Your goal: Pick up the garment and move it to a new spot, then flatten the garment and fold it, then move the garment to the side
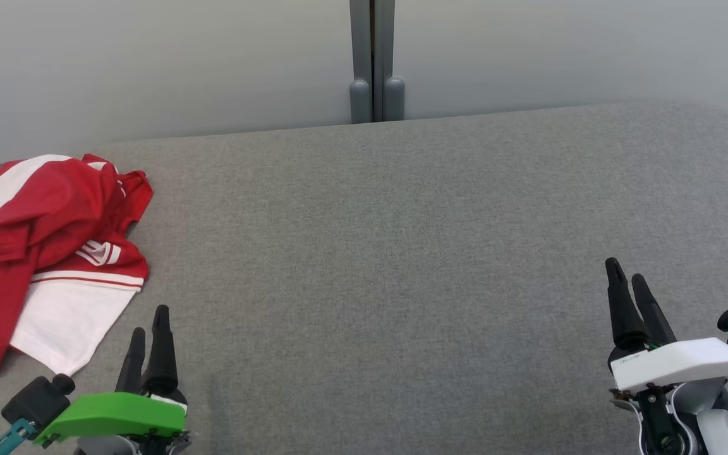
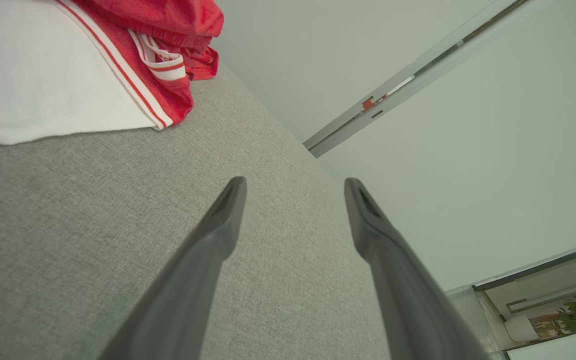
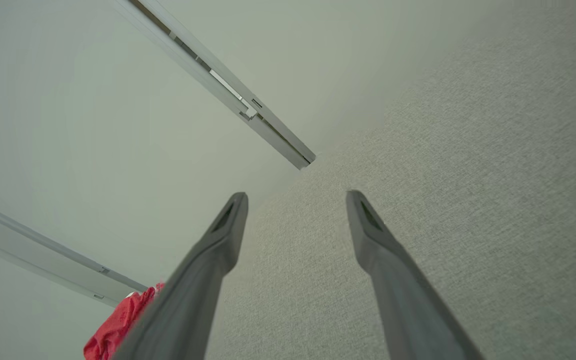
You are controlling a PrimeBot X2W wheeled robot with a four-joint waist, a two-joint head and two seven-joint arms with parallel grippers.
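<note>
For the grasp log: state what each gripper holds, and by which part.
Nothing is held. The left gripper and right gripper are open and empty; the garment lies apart from both.

Garment (image 1: 42, 215) on the padded surface's (image 1: 370, 253) left — left gripper (image 1: 149, 321) near it, right gripper (image 1: 625, 270) well apart

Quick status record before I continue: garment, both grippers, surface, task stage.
garment: red and white, crumpled, at the left end of the surface
left gripper: open, empty, beside the garment's white part, not touching it
right gripper: open, empty, at the right side, far from the garment
surface: grey fabric, bare between the grippers
task stage: garment not yet picked up
</note>
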